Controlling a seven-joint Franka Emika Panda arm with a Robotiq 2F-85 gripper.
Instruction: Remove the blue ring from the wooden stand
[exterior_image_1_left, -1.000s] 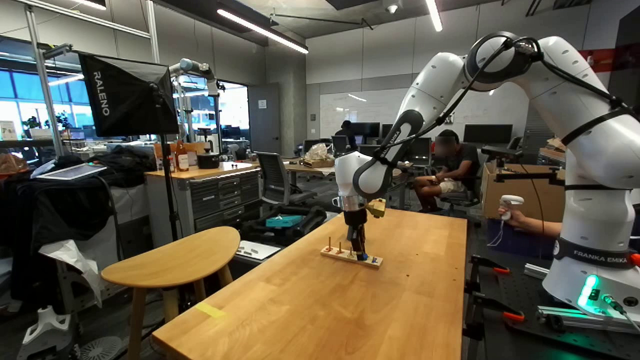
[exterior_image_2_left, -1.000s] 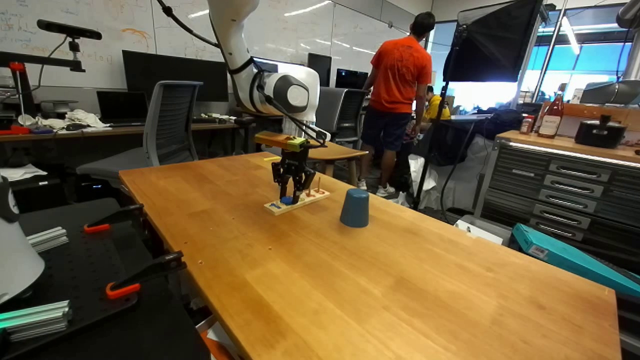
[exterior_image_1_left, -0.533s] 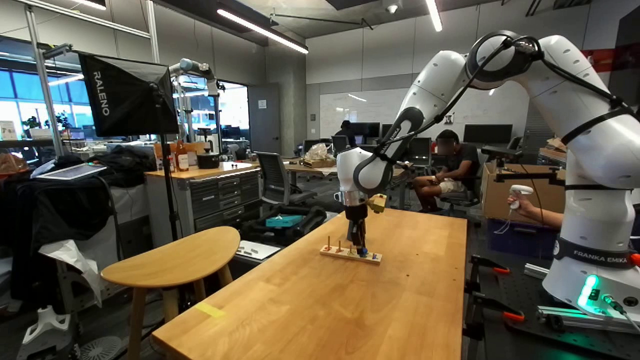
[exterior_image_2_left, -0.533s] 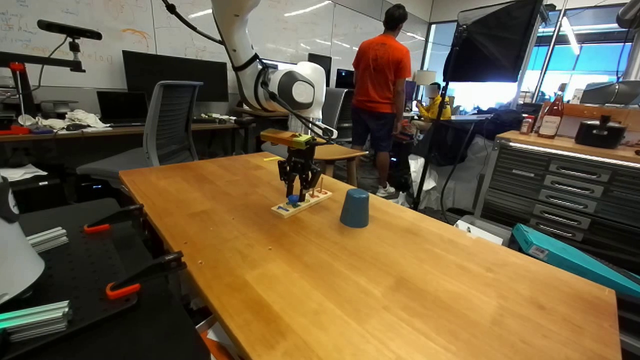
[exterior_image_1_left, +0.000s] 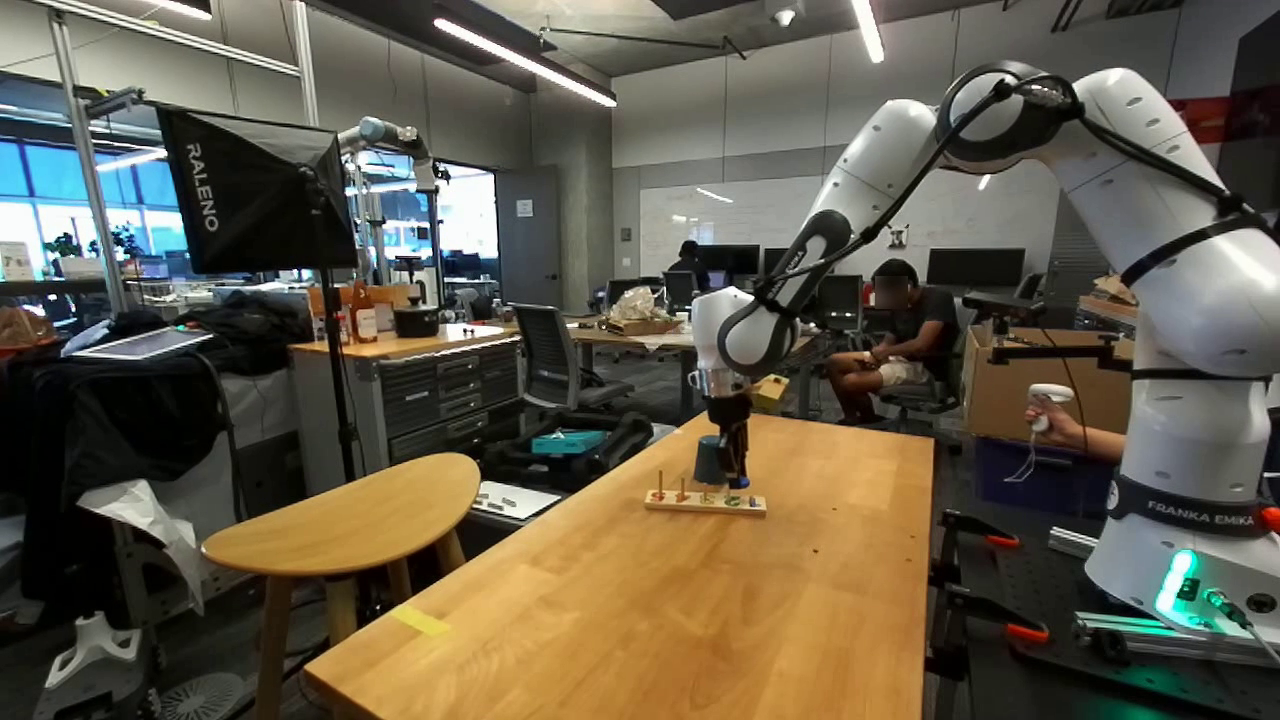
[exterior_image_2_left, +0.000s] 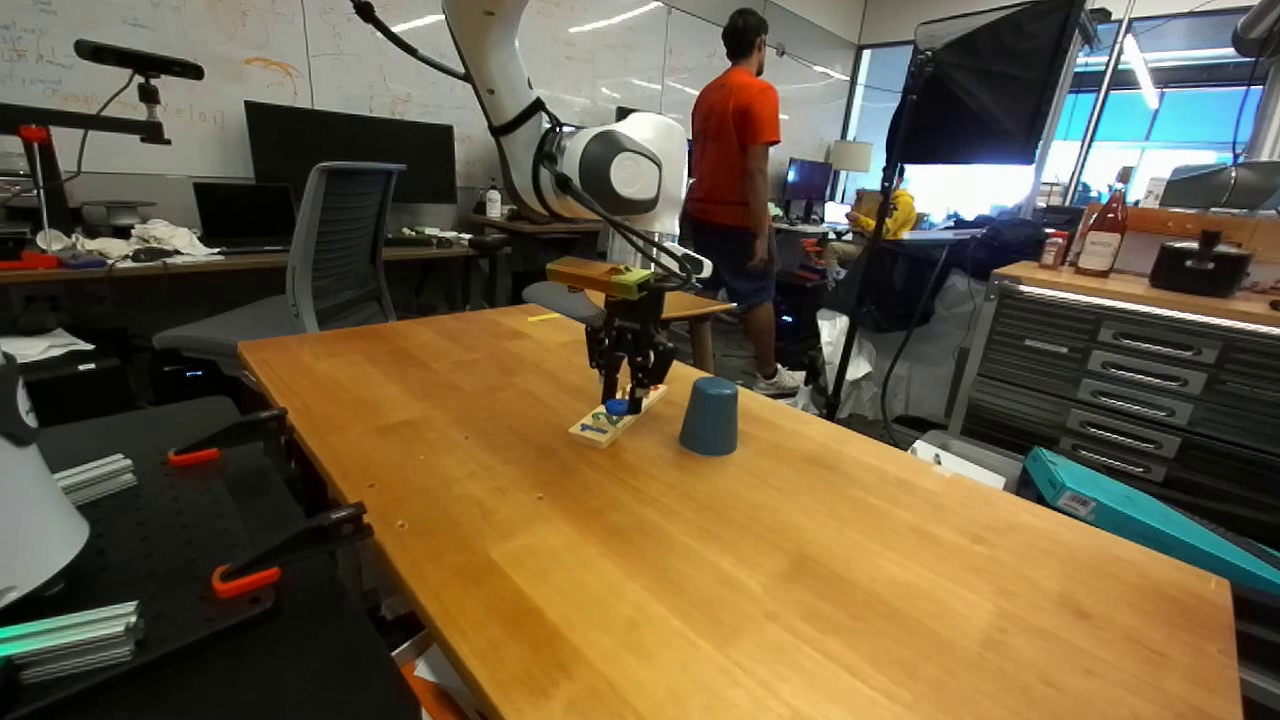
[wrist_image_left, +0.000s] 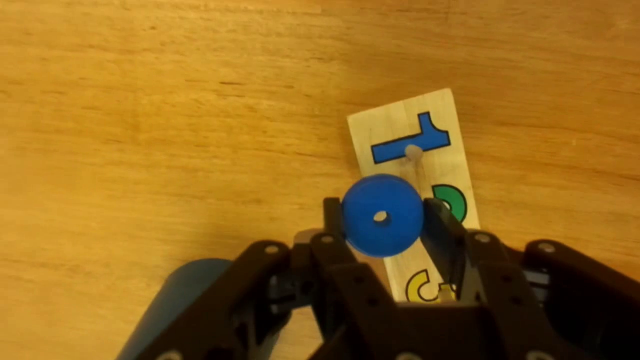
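The blue ring (wrist_image_left: 382, 192) is a flat blue disc with a small centre hole, and a pale patch shows through the hole. My gripper (wrist_image_left: 383, 220) is shut on it, one finger on each side. The wooden stand (wrist_image_left: 380, 122) lies flat below, with a blue 1, a green number and a yellow number, and short pegs. In both exterior views the ring (exterior_image_1_left: 739, 482) (exterior_image_2_left: 617, 407) is at the fingertips of my gripper (exterior_image_1_left: 740, 476) (exterior_image_2_left: 621, 402), raised above the stand (exterior_image_1_left: 690, 504) (exterior_image_2_left: 596, 431). The green number is partly hidden by the ring and a finger.
A blue-grey upturned cup (exterior_image_2_left: 710, 418) stands on the wooden table (exterior_image_2_left: 760, 560) close to the gripper. It also shows in the wrist view (wrist_image_left: 182, 300). Black clamps with orange ends (exterior_image_2_left: 245, 582) grip the table edge. A wooden stool (exterior_image_1_left: 350, 515) stands beside the table.
My gripper has lifted the blue ring from low at the stand to above it and shifted towards the cup. The stand has slid and turned slightly on the table.
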